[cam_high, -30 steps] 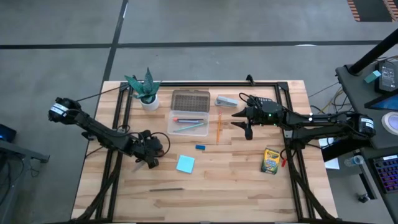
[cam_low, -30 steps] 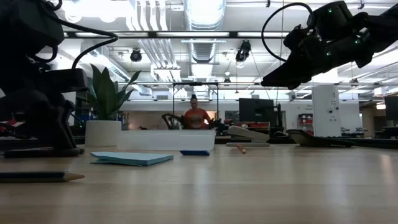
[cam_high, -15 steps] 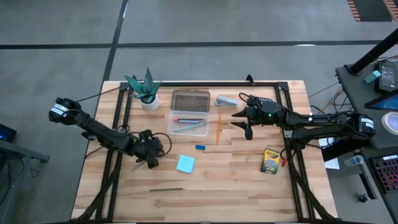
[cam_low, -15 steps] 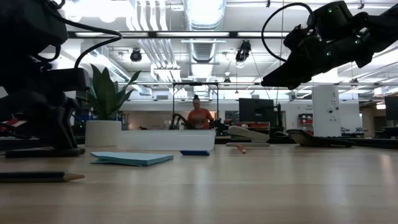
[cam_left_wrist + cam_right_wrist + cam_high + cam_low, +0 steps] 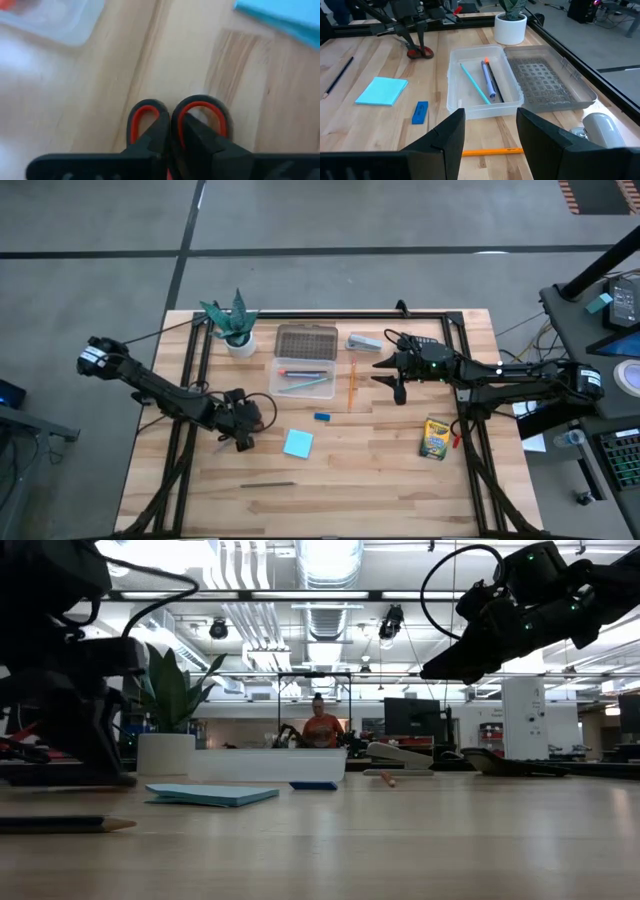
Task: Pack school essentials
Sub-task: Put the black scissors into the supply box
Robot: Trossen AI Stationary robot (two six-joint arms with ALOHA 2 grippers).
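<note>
**Kid:** Where are the scissors?

**Me:** I see the red-handled scissors lying flat on the table, a bit away from the clear box, on the side near the left arm. My left gripper is down on them. Its two fingers are pressed close together on the bit between the two red loops, so I am pinching the scissors.

**Kid:** What is in the clear box?

**Me:** A teal pen, a blue pen and a dark pen with an orange tip. The lid lies open, touching the box on its far side.

**Kid:** And what is near the box?

**Me:** The blue eraser is just in front of it. The light-blue notepad is a little past the eraser. An orange pencil lies just beside the box, on the other side from the scissors.

**Kid:** And your other arm?

**Me:** My right gripper hangs in the air past the orange pencil. Its fingers are apart and hold nothing. The crayon box stands well away from the clear box.
</note>
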